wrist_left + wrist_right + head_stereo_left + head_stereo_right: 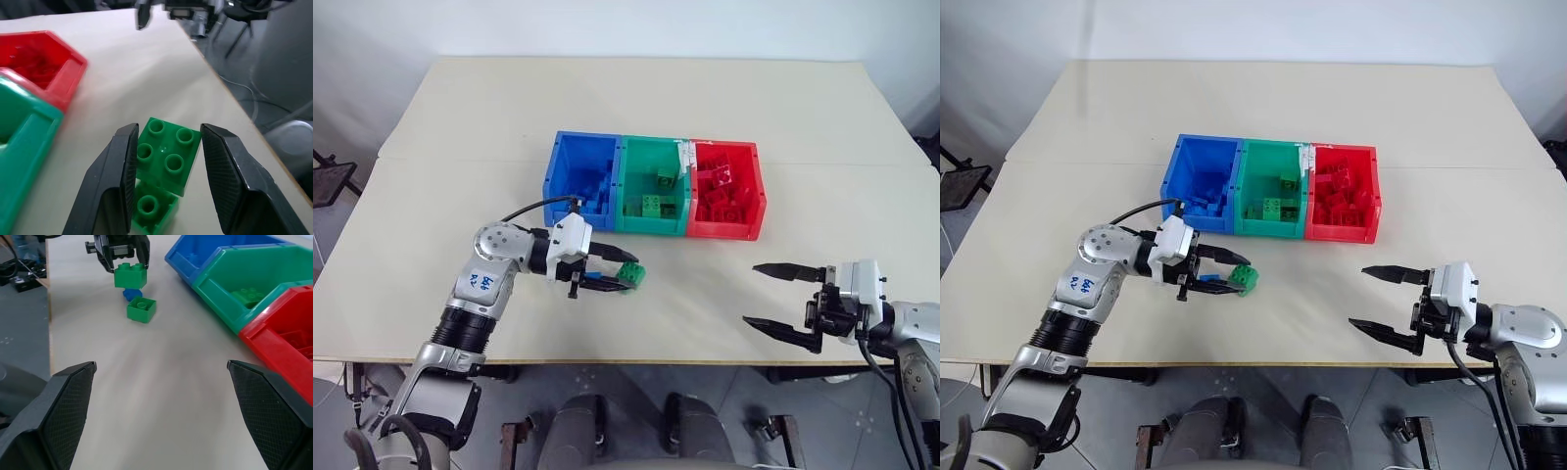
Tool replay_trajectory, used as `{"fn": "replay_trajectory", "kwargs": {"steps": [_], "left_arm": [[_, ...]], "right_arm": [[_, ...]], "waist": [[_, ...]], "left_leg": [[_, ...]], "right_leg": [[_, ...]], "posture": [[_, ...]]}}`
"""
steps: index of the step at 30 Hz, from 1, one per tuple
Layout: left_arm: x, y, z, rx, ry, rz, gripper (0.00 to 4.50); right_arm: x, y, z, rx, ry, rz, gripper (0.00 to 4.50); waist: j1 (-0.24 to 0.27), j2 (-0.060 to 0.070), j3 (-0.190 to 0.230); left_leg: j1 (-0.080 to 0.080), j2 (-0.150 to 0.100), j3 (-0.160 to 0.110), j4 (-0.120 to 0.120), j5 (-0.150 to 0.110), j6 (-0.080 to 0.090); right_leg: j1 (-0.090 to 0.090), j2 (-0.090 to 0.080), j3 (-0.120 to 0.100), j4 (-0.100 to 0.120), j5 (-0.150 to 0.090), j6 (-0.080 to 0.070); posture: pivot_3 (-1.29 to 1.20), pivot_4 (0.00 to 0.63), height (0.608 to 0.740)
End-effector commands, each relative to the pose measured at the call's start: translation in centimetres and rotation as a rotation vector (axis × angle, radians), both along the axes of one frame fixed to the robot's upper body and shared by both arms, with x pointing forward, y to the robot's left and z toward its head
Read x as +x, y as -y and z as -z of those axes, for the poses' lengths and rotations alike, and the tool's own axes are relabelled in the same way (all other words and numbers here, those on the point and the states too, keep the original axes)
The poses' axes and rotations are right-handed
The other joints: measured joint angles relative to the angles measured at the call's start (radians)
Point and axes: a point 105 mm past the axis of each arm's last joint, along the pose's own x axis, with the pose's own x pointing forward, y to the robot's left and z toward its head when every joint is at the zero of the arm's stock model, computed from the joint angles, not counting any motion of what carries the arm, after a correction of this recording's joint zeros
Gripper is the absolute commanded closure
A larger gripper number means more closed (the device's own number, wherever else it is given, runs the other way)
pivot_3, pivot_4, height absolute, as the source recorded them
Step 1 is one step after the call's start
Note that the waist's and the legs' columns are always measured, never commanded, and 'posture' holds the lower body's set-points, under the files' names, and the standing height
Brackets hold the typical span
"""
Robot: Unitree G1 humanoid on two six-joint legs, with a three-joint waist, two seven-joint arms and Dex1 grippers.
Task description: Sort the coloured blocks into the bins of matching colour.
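Note:
My left gripper (623, 275) is shut on a green block (632, 274), holding it a little above the table in front of the bins. In the left wrist view the block (167, 155) sits between the two fingers. A second green block (141, 309) lies on the table just below it, with a small blue block (131, 294) beside it. The joined bins stand at mid-table: blue (553, 181), green (651, 224), red (725, 229). Each has blocks of its own colour inside. My right gripper (751, 294) hangs open and empty near the front right edge.
A white label (685, 157) sits on the wall between the green and red bins. The table's front edge (636, 360) runs close under the right gripper. Bare tabletop lies between the two grippers and behind the bins.

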Motion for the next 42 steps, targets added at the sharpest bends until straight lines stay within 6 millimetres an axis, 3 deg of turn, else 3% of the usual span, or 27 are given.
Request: {"fn": "replay_trajectory", "kwargs": {"steps": [1, 8, 12, 16, 21, 25, 30, 36, 42], "left_arm": [[1.7, -0.3, -2.6, -0.105, 0.000, -0.098, 2.81], [7.4, 0.8, -6.0, -0.255, 0.081, -0.462, 2.81], [9.6, 3.4, -7.4, -0.278, 0.115, -0.543, 2.81], [11.0, 4.4, -7.9, -0.267, 0.124, -0.594, 2.81], [10.9, 4.5, -8.4, -0.283, 0.124, -0.578, 1.35], [9.6, 3.5, -8.5, -0.286, 0.160, -0.512, 0.17], [6.3, 0.2, -7.7, -0.229, 0.211, -0.389, 0.02], [2.9, -7.9, -3.3, -0.022, 0.216, -0.410, 0.02], [-0.8, -14.5, -0.4, 0.028, 0.139, -0.504, 0.02]], "right_arm": [[0.3, 0.3, -2.2, 0.066, 0.104, 0.058, 0.00], [1.3, 1.3, -3.4, 0.165, 0.210, 0.248, 0.00], [1.9, 1.8, -4.1, 0.205, 0.242, 0.324, 0.00], [2.3, 1.7, -4.5, 0.219, 0.255, 0.332, 0.00], [2.3, 1.3, -4.3, 0.217, 0.247, 0.319, 0.00], [2.4, 0.9, -4.2, 0.215, 0.241, 0.290, 0.00], [2.4, -0.2, -4.1, 0.175, 0.216, 0.182, 0.00], [2.5, -1.5, -3.1, 0.086, 0.167, 0.019, 0.00], [2.2, -2.3, -1.9, 0.014, 0.127, -0.122, 0.00]], "waist": [[0.001, 0.000, 0.000], [0.002, 0.000, 0.000], [0.004, -0.001, 0.000], [-0.002, -0.001, 0.000], [-0.002, -0.001, 0.000], [-0.002, -0.001, 0.000], [-0.012, -0.001, 0.000], [-0.030, -0.001, 0.000], [-0.026, -0.001, 0.000]], "left_leg": [[0.000, 0.000, 0.000, 0.000, 0.000, 0.000], [0.000, -0.001, 0.000, 0.001, 0.000, 0.000], [-0.002, -0.004, -0.001, 0.001, 0.000, 0.001], [-0.002, -0.004, 0.000, 0.000, 0.000, 0.001], [-0.001, -0.004, 0.001, -0.004, 0.001, 0.001], [-0.001, -0.004, 0.001, -0.004, 0.001, 0.001], [-0.001, -0.003, 0.001, -0.005, 0.001, 0.000], [0.000, -0.002, 0.001, -0.006, 0.001, 0.000], [0.000, 0.002, 0.001, -0.006, 0.000, 0.000]], "right_leg": [[0.000, 0.000, 0.000, 0.000, 0.000, 0.000], [0.001, 0.000, 0.000, 0.000, 0.000, 0.001], [0.001, 0.000, 0.000, 0.000, 0.001, 0.002], [0.000, 0.000, 0.000, -0.001, 0.001, 0.002], [-0.001, 0.001, 0.000, -0.001, 0.001, 0.002], [-0.001, 0.001, 0.000, -0.003, 0.001, 0.002], [-0.001, 0.001, 0.000, -0.002, 0.001, 0.002], [-0.001, 0.001, 0.000, -0.002, 0.001, 0.002], [-0.002, 0.000, 0.000, -0.002, 0.001, 0.002]], "posture": [[0.00, 0.150, 0.740], [0.00, 0.150, 0.740], [0.00, 0.150, 0.740], [0.00, 0.150, 0.740], [0.00, 0.150, 0.740], [0.00, 0.150, 0.740], [0.00, 0.150, 0.740], [0.00, 0.150, 0.740], [0.00, 0.150, 0.740]]}}
